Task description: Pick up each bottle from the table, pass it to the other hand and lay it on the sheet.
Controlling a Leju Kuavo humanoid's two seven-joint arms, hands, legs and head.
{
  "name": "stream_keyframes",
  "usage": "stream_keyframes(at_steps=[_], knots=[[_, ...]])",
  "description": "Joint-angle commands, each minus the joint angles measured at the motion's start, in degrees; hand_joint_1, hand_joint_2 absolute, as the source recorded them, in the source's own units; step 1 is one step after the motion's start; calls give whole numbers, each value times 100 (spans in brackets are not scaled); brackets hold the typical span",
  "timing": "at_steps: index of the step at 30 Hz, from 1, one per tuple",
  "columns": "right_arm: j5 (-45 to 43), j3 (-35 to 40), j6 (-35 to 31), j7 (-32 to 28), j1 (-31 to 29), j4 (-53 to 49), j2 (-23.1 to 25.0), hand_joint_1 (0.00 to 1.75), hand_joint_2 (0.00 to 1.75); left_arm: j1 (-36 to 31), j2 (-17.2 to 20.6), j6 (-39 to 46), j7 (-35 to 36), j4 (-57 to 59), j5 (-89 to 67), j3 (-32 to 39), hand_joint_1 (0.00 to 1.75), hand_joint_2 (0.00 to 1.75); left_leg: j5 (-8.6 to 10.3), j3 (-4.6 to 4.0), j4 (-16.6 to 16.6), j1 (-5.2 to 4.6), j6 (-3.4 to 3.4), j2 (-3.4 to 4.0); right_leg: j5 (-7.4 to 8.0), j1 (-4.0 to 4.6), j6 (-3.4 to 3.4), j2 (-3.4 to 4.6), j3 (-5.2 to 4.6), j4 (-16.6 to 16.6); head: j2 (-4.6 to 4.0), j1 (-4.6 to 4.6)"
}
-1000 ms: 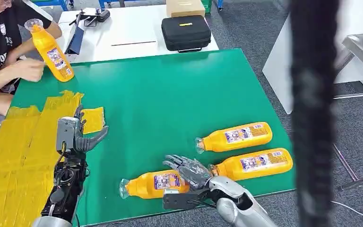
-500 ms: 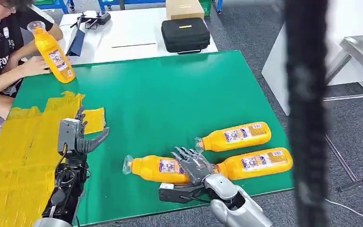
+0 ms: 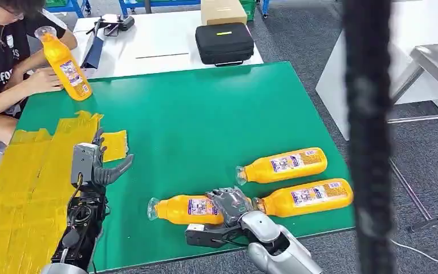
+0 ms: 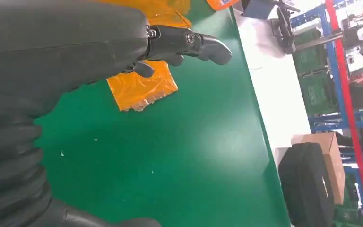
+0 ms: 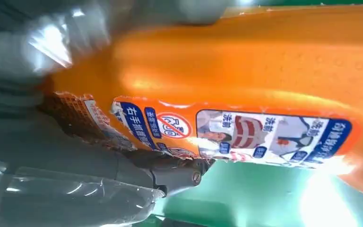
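Right hand (image 3: 231,202) is clamped on the base end of the nearest bottle (image 3: 185,209), which lies on its side on the green table (image 3: 205,114), cap pointing toward the yellow sheet (image 3: 28,171). Two more bottles (image 3: 282,164) (image 3: 305,197) lie on the far side of it from the sheet. Left hand (image 3: 100,165) sits at the sheet's edge, fingers apart, holding nothing. A person (image 3: 3,63) beyond the sheet holds a fourth bottle (image 3: 65,64).

Head view: high, facing forward-down over green tabletop (image 3: 205,114). Wrist views: close behind each hand; left shares tabletop (image 4: 179,156).
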Motion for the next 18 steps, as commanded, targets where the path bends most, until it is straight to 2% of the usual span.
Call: stream_keyframes(at_steps=[1, 4, 6, 10, 14, 18], knots=[[-70, -241, -86, -156, 202, 546, 86, 175, 175, -155, -18, -27, 28, 272, 55, -50, 0, 175, -6, 13, -3, 10, -20, -8, -8, 10, -4, -20, 20, -9, 0, 0], [-430, -607, -613, -411, 282, 348, 283, 175, 175, -73, -42, -25, 23, 170, 72, -42, 0, 175, -5, 10, -2, 10, -20, -7, -7, 10, -6, -19, 14, -7, 0, 0], [-956, -976, -1298, -859, 362, 41, 451, 175, 175, 80, -64, -88, 21, -81, 104, -34, 0, 175, -7, 7, 1, 9, -22, -1, -7, 9, -6, -15, 11, -4, 0, 0], [-1859, -1577, -2154, -1496, 421, -324, 718, 175, 175, 226, -28, -250, 2, -579, 368, -220, 0, 175, -14, -3, 10, 9, -25, 18, -6, 9, -7, -4, -2, 7, 0, 0], [-1854, -1575, -2140, -1492, 412, -335, 727, 175, 175, 225, -22, -248, 62, -658, 398, -243, 0, 175, 0, -41, 3, 6, -18, 13, 8, 5, -8, -5, -38, 3, 0, -2], [-1859, -1572, -2144, -1493, 427, -328, 734, 175, 175, 231, -17, -249, 61, -655, 398, -244, 0, 175, -10, -34, 5, 9, -24, 17, -2, 8, -9, -5, -32, 4, 0, -2]])
